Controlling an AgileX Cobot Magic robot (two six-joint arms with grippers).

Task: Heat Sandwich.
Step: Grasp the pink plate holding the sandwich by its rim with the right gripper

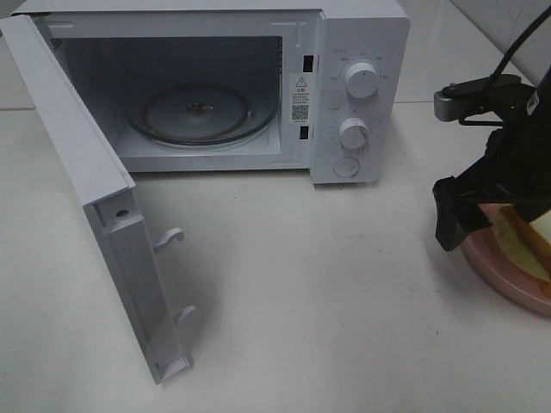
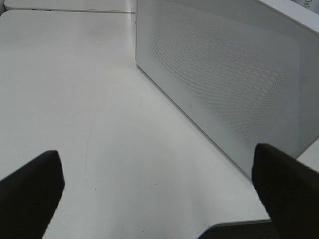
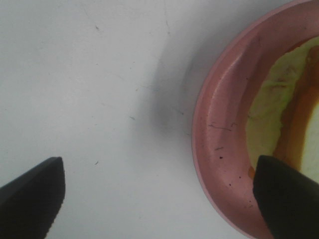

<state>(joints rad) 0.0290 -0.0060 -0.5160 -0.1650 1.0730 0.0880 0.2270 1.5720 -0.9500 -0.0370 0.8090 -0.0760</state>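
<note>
Found the fingers (image 3: 30,199) of the right gripper (image 3: 159,199) spread wide, clamping nothing: one over the white table (image 3: 89,74), the other over the pink plate (image 3: 219,149). Saw the plate's rim run between them. Spotted the sandwich (image 3: 271,109) lying on that plate, just beside the plate-side finger (only pale green leaf and a tan-brown crust edge showing there, the rest cut off by the frame). Placed plate and sandwich, from the high camera, at the right edge of the view, partly hidden under the right arm and well apart from the microwave (image 1: 362,34).

Found the fingers (image 2: 30,194) of the left gripper (image 2: 159,196) likewise spread wide, holding nothing, low over the table. Saw the perforated white face of the microwave door (image 2: 224,74) ahead of them, near but not touching.

Further out, saw the door swung wide open on the left side of the microwave, the glass turntable (image 1: 202,112) lying in the cavity, and two white knobs (image 1: 361,80) stacked on the panel at the right.
</note>
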